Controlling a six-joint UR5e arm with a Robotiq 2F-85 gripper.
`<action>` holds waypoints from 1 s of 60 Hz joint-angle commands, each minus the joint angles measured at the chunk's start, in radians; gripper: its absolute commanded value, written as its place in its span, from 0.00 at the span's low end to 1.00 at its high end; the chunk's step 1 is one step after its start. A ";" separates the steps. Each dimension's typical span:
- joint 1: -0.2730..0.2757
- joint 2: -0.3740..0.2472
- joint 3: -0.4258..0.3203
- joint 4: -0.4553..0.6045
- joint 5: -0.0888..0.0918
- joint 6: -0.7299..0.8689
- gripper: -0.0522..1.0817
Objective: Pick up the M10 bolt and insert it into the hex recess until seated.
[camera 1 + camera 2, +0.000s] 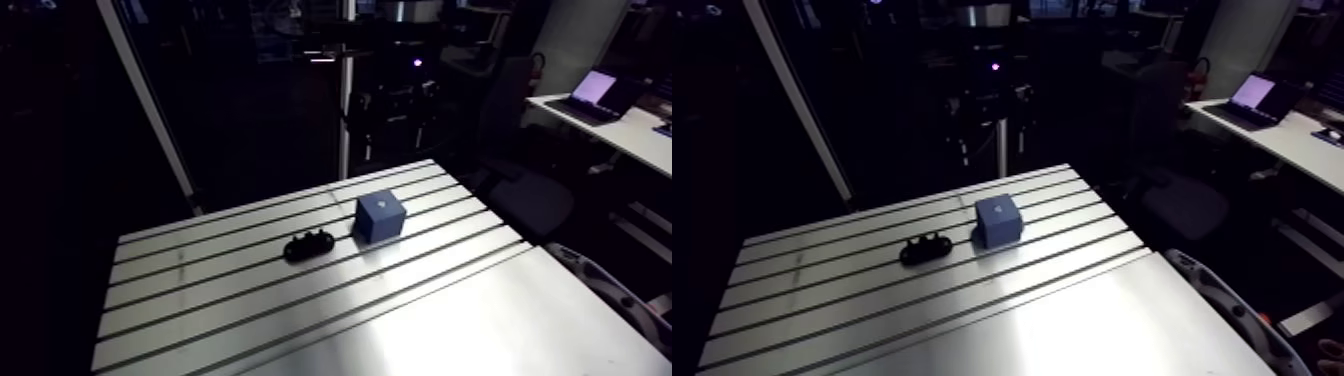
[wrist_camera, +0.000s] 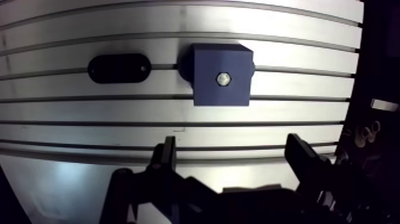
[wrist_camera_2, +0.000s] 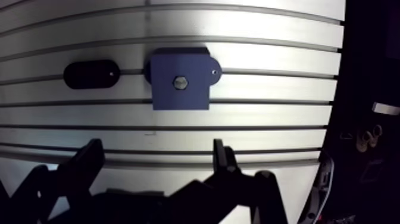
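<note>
A dark blue cube block stands on the slotted aluminium table, also seen as the block in the arm view. A silver hex bolt head sits in the middle of the block's top face, level with it. In the wrist view my gripper hangs well above the table, open, with nothing between its fingers. The block lies ahead of the gripper, roughly in line with the gap. The arm view does not show the gripper.
A black oval part lies flat on the table beside the block, a short gap away; the same oval part shows in the arm view. A smooth unslotted sheet covers the table's near side. The table edge runs some way from the block.
</note>
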 commanded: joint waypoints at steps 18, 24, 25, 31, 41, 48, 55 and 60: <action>0.158 -0.133 -0.222 0.359 0.006 0.177 0.05; 0.184 -0.142 -0.223 0.367 0.008 0.190 0.05; 0.184 -0.142 -0.223 0.367 0.008 0.190 0.05; 0.203 -0.157 -0.217 0.363 0.001 0.215 0.05; 0.204 -0.166 -0.213 0.362 0.009 0.249 0.05; 0.206 -0.175 -0.203 0.362 0.009 0.249 0.05; 0.210 -0.176 -0.192 0.362 0.012 0.247 0.05; 0.215 -0.176 -0.185 0.362 0.012 0.247 0.05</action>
